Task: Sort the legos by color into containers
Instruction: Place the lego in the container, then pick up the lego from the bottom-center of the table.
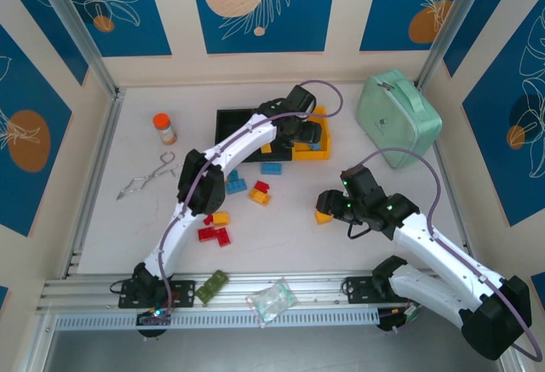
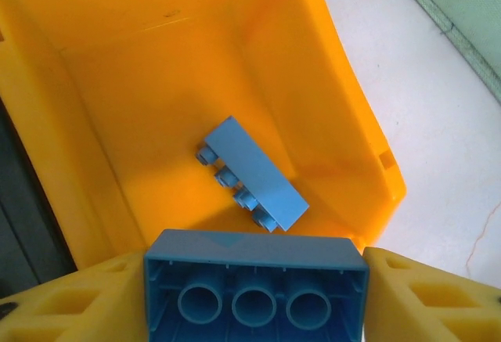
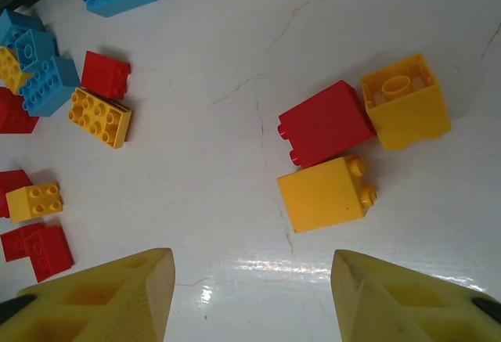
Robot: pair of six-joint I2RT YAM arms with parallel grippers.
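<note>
Left hand clamps blue brick over yellow bin; one blue lego inside. Right hand spread open.

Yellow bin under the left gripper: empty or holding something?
Not empty: the yellow bin has one light blue brick lying on its floor, studs sideways. The left gripper holds a second blue brick over it.

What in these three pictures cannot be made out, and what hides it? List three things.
1. Top external: the inside of the yellow bin, covered by the left gripper.
2. Left wrist: the lower part of the held blue brick, cut off by the bottom edge.
3. Right wrist: a red brick, cut off by the left edge.
</note>
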